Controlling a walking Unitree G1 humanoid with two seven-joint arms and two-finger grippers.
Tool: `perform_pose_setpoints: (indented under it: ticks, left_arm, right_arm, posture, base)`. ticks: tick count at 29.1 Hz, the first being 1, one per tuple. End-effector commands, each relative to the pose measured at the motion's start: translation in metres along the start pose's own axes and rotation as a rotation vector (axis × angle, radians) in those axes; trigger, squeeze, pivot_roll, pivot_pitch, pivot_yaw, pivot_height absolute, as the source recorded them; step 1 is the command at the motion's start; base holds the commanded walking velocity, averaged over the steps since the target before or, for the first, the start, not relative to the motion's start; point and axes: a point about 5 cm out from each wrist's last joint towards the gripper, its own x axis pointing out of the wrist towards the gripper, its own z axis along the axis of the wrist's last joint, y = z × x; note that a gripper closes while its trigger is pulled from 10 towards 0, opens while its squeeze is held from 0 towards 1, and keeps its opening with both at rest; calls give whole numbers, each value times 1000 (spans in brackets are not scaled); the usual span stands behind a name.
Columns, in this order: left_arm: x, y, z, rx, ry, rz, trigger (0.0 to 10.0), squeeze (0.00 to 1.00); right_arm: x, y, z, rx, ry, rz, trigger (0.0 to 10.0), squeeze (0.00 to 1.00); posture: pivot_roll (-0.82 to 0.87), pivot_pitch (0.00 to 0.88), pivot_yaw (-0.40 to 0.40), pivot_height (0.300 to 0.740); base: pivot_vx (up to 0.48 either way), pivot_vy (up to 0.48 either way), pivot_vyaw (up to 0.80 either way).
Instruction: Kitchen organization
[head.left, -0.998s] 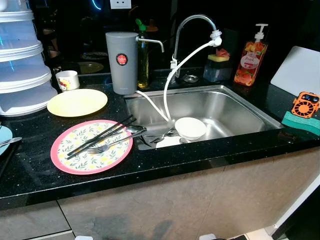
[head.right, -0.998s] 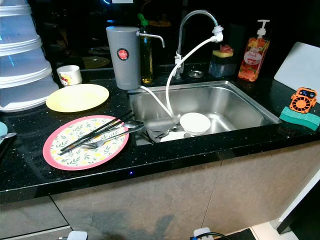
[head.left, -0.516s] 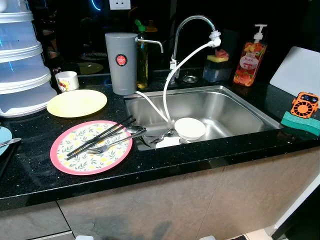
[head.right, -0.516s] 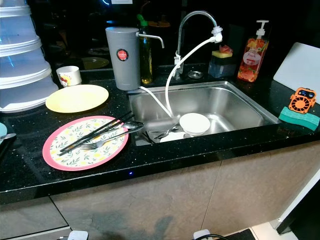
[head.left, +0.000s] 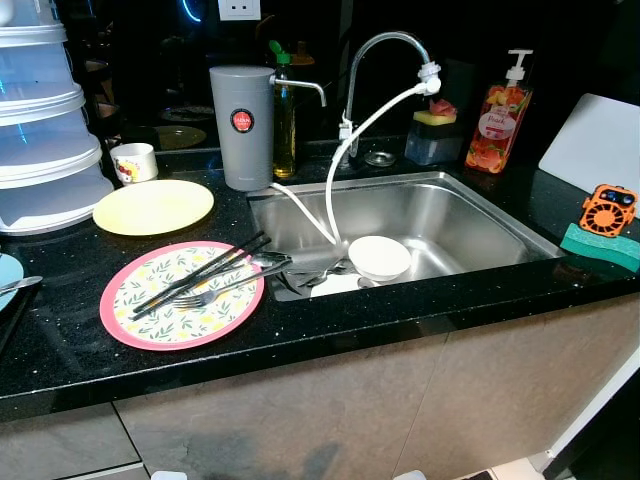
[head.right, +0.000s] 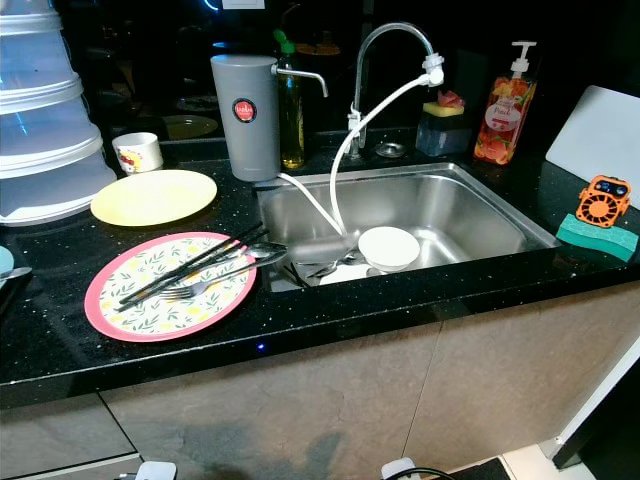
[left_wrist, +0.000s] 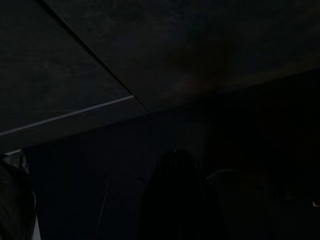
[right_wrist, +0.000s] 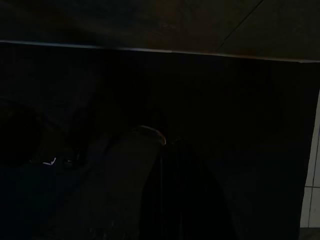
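Orange mini fan (head.left: 610, 209) on green sponge (head.left: 600, 244), rt of sink (head.left: 480, 215).

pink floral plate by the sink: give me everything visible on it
The pink floral plate is round and shallow, with a solid pink rim and a pale centre printed with small yellow and green sprigs. It lies flat on the black speckled counter, just left of the steel sink and in front of the plain yellow plate, apart from it. Black chopsticks, a fork and a spoon lie across it, their far ends reaching past its rim toward the sink.
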Motion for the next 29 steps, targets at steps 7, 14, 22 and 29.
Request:
perform_pose_setpoints:
  ticks: [7,14,22,29]
  left_arm:
    - [0,2,2,28,-4,0,10000,0]
    - [1,0,4,29,-15,-2,10000,0]
    - [1,0,5,30,-28,0,10000,0]
    - [1,0,5,23,-26,5,10000,0]
  right_arm:
    - [-1,0,-4,0,7,-3,10000,0]
    - [0,3,-3,0,5,2,10000,0]
    - [0,3,-3,-5,4,2,10000,0]
    - [0,2,-2,-8,2,2,10000,0]
  posture:
    - [37,0,2,740]
    - [40,4,5,740]
    - [40,4,5,740]
    - [38,6,3,740]
  base:
    - [0,0,0]
    - [0,0,0]
    - [0,0,0]
    - [0,0,0]
